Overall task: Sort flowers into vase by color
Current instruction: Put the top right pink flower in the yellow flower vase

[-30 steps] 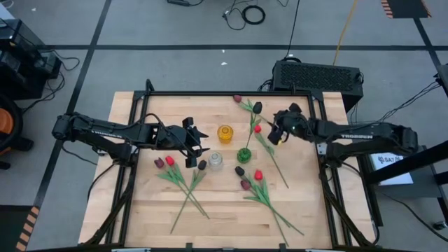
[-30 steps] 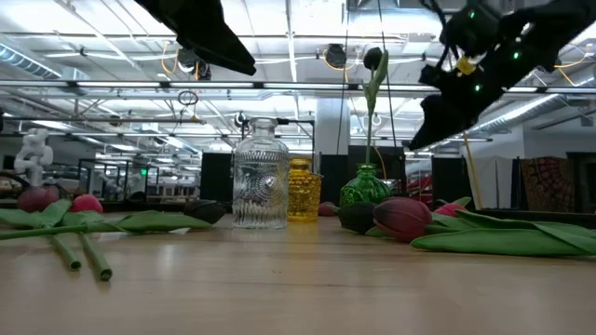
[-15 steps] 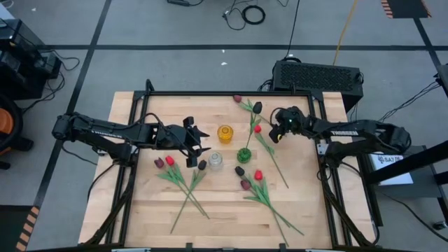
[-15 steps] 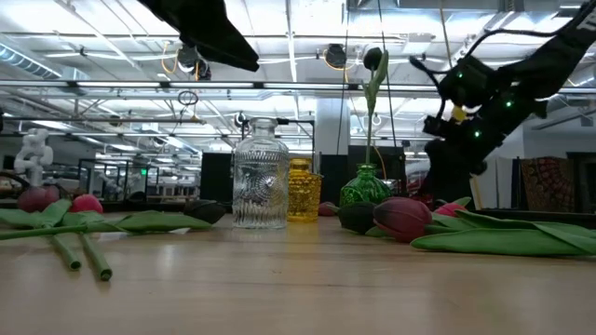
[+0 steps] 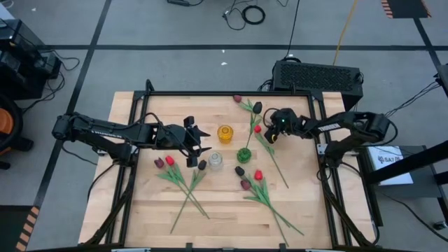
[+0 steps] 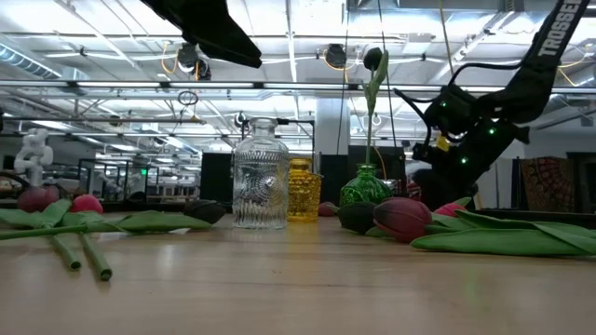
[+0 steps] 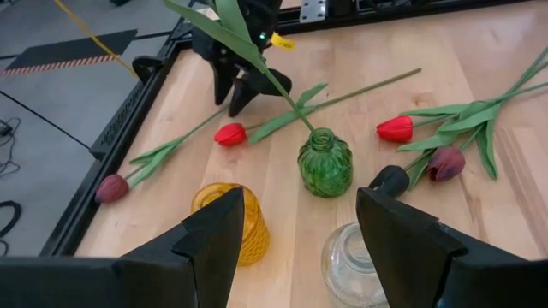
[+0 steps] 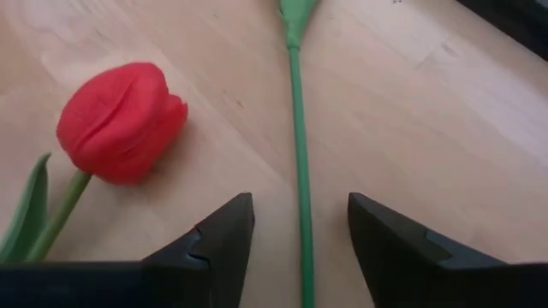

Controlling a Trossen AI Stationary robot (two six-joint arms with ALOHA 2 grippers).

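High view: right gripper (image 5: 269,134) dips low near the table's (image 5: 308,203) far right edge, jaws parted astride a green stem (image 8: 300,162); left gripper (image 5: 198,143) hovers open mid-table.

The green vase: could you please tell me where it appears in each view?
High view: green vase, table centre, right of the yellow vase.
Low view, right of the yellow vase.
Left wrist view, centre.
Right wrist view: not in it.
Shared landmark: yellow vase.
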